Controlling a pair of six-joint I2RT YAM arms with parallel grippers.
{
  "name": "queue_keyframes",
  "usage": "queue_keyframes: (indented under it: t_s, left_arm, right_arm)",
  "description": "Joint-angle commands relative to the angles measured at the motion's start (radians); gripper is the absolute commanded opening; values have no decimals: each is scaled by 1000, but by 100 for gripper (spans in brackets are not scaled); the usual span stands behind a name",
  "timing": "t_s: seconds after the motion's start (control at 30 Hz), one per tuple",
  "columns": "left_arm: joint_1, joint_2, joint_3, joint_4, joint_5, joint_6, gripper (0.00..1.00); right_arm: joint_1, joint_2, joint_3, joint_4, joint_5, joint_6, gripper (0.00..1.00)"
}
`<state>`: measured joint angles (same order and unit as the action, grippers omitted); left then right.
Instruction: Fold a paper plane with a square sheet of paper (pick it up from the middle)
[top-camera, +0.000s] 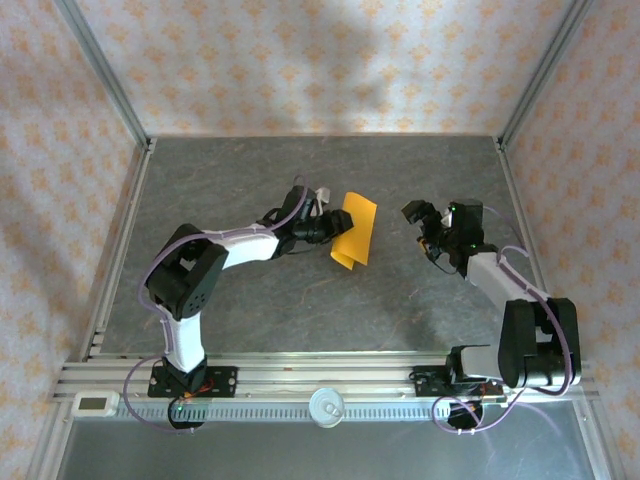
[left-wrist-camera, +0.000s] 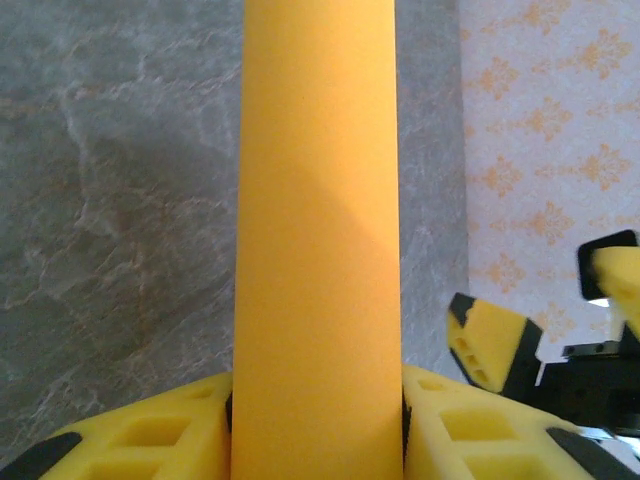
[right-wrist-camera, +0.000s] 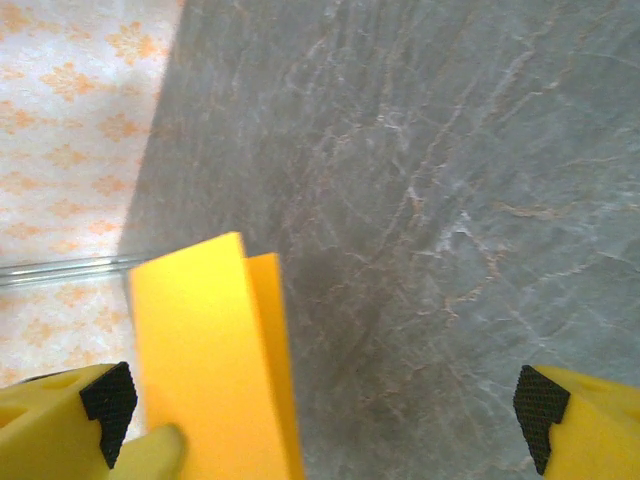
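Grey, veined table (top-camera: 300, 310) enclosed by walls of patterned paper, with both arms reaching toward its middle. Left gripper (top-camera: 331, 228) is clamped on the square sheet of paper (top-camera: 353, 232), which sits near the table's centre. In the left wrist view the sheet (left-wrist-camera: 318, 200) is pinched between the yellow fingers (left-wrist-camera: 150, 435) and projects straight ahead of them as a smooth orange band. Right gripper (top-camera: 423, 230) stands apart from the sheet on its right side, with bare table between them. Its jaws are spread wide and hold nothing — in the right wrist view the two fingertips sit at opposite lower corners (right-wrist-camera: 325, 425).

Key relation: the sheet lies between the two grippers, held by the left and directly in front of the right. From above, its long axis runs far-to-near with a slight slant, crosswise to the line joining the grippers. The right wrist view shows two layers of the sheet (right-wrist-camera: 200, 360), so it appears doubled over. Whether its lower edge touches the table cannot be told. By this reading, any second grasp falls to the right gripper, closing leftward onto the free side.
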<state>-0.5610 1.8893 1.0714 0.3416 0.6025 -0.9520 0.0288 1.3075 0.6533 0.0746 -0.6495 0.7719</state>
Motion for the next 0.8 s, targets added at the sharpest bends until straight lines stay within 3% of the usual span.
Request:
queue_keyframes:
  t_s: [0.0,0.43,0.57,0.77]
  left_arm:
    - [7,13,-38,126,13,-72,41]
    - [23,15,-116,76,-106,-5,43]
    - [35,17,-107,8,-133,37,45]
    - [41,45,-100,-85,-157,102,50]
  right_arm:
    - [15,-22,-27,119,-47,4,99]
    - [112,15,-85,161,-65,-34,71]
    - [146,27,-79,146,-6,-30,67]
    - [165,40,-84,166,-20,8,67]
